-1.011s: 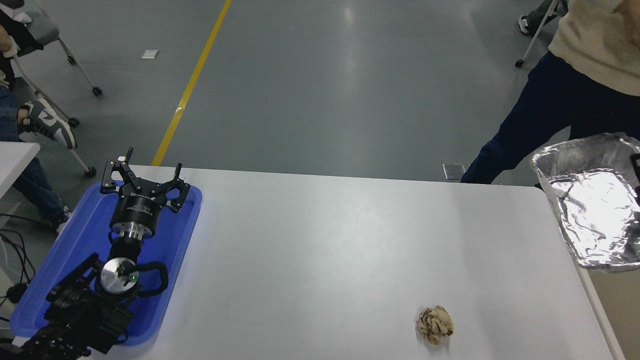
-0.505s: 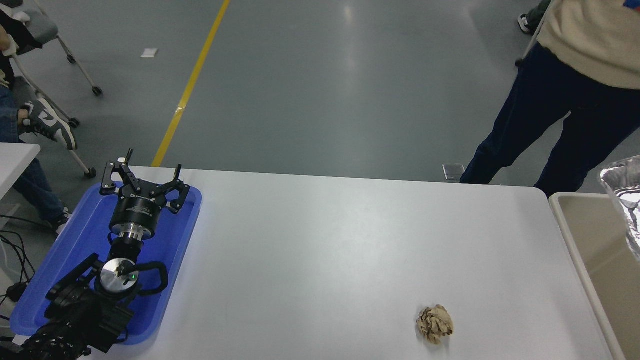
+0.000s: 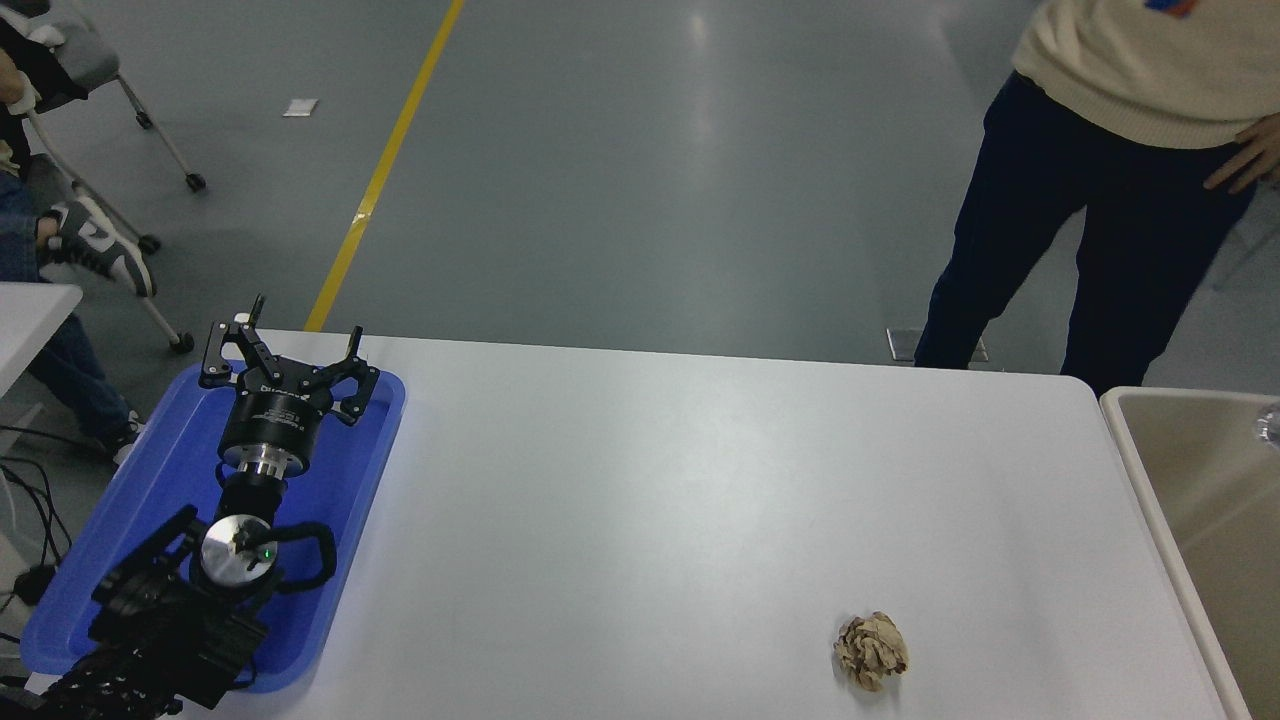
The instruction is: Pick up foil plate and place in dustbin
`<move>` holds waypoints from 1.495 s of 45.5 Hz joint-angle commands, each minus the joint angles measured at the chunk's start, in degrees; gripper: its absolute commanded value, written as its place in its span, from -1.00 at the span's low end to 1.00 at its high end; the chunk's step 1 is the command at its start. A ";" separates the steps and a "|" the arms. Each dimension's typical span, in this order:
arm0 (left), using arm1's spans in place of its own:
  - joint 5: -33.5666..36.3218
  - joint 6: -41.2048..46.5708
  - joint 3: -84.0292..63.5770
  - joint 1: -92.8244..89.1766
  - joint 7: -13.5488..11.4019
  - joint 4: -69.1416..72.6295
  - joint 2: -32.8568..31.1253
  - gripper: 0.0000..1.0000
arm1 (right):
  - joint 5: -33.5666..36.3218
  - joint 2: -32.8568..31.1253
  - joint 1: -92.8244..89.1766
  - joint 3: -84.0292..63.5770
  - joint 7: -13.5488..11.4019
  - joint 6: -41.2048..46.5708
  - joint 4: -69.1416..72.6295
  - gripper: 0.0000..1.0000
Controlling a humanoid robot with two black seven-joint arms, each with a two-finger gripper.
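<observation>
Nearest to me, one brown crumpled paper ball (image 3: 871,650) sits alone on the white table (image 3: 680,500), toward its near right part. At the near left, one black arm lies parked over one shallow blue tray (image 3: 160,560); its left gripper (image 3: 285,355) points away toward the tray's far end with the fingers spread and nothing between them. No second arm shows anywhere, so of the right gripper I can say nothing.

Off the table's right edge stands one dustbin (image 3: 1150,490), beige with a pale thick rim and a smooth tan inside. Of the foil plate (image 3: 1270,425) only a small silvery sliver shows, at the picture's right edge over the bin's far rim; what holds it, or whether it rests on anything, I cannot tell.

The table top is plain white, matte, with rounded corners. Beyond it the floor is glossy grey with one yellow line (image 3: 385,165) running away. One person (image 3: 1110,190) in a cream sweater and dark trousers stands at the far right. At the far left, chair legs on castors (image 3: 165,150) and one sneakered foot (image 3: 95,245) of a second person.
</observation>
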 commanded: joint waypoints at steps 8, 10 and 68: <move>-0.01 -0.01 0.00 0.00 -0.03 0.00 0.01 1.00 | 9.47 7.39 -17.13 0.33 -0.28 -8.62 -12.57 -1.00; -0.01 -0.01 0.00 0.00 -0.03 0.00 0.01 1.00 | 11.31 8.45 -18.88 0.42 -0.81 -9.23 -13.54 -1.00; -0.01 0.08 0.00 0.00 -0.03 0.00 -0.08 1.00 | 24.15 12.93 -15.12 2.17 -2.92 -9.33 -10.30 1.00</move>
